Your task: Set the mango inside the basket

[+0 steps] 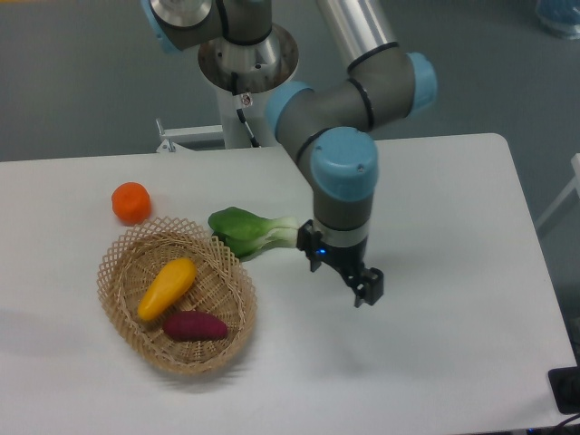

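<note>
White table (435, 362), grey floor (82, 82) beyond

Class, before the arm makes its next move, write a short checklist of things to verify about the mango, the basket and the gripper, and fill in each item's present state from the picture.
1. Mango lies inside the basket: ok.
2. Mango is free of the gripper: ok, the gripper hangs over bare table to the right.
3. Gripper carries nothing: ok, no object shows between its fingers.
4. Jaws fully open: ok.
5. Basket sits flat on the table: ok.
6. Sweet potato beside the mango leaves it room: ok, they lie close, contact unclear.
</note>
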You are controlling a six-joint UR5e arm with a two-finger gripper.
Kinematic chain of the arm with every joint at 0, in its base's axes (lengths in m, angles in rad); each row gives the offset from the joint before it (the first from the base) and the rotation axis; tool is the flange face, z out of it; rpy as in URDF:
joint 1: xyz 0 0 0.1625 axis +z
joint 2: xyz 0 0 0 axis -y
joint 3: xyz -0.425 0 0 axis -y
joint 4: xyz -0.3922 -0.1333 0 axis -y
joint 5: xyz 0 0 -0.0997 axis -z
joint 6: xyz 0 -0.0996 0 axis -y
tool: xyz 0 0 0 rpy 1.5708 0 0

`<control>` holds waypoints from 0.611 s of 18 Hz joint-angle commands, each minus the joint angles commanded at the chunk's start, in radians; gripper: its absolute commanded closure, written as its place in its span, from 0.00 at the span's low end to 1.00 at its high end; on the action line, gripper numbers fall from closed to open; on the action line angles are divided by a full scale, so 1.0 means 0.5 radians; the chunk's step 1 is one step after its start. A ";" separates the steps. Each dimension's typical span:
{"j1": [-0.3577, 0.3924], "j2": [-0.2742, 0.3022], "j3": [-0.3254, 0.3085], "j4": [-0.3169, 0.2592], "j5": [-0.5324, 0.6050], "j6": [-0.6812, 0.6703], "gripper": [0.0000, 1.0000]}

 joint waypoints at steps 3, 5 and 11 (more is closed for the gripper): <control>0.009 -0.034 0.052 -0.049 0.003 -0.003 0.00; 0.040 -0.034 0.089 -0.138 0.018 0.000 0.00; 0.144 -0.049 0.114 -0.163 0.018 0.113 0.00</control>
